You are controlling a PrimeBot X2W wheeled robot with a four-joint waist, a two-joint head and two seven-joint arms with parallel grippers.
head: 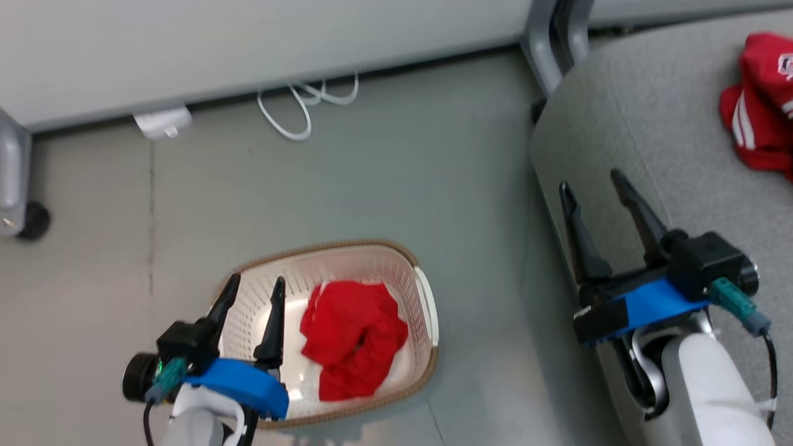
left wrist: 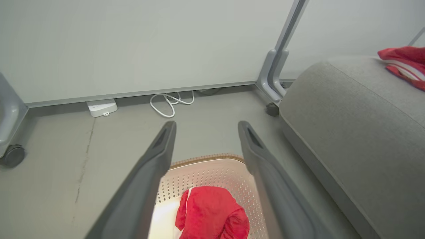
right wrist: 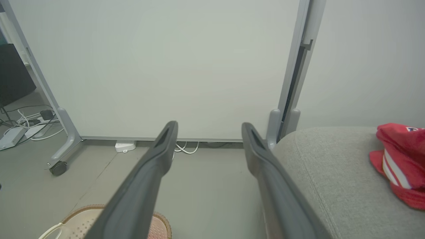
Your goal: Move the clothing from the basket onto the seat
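Note:
A crumpled plain red garment (head: pixel 353 337) (left wrist: pixel 212 212) lies inside the cream perforated basket (head: pixel 378 260) (left wrist: pixel 212 166) (right wrist: pixel 79 220) on the floor. A second red garment with white stripes (head: pixel 762 105) (left wrist: pixel 403 64) (right wrist: pixel 400 164) rests on the grey seat (head: pixel 650 124) (left wrist: pixel 352 113) (right wrist: pixel 332 179) at the right. My left gripper (head: pixel 256 288) (left wrist: pixel 206 124) hangs open over the basket's left side, above and left of the plain garment, holding nothing. My right gripper (head: pixel 593 179) (right wrist: pixel 209 124) stands open and empty over the seat's left edge.
A white partition wall on grey wheeled legs (head: pixel 551 43) (right wrist: pixel 63 156) runs along the back. A white cable loop (head: pixel 303 105) (left wrist: pixel 169 103) and a white power adapter (head: pixel 162 122) (left wrist: pixel 102 108) lie on the grey floor at its foot. Open floor separates basket and seat.

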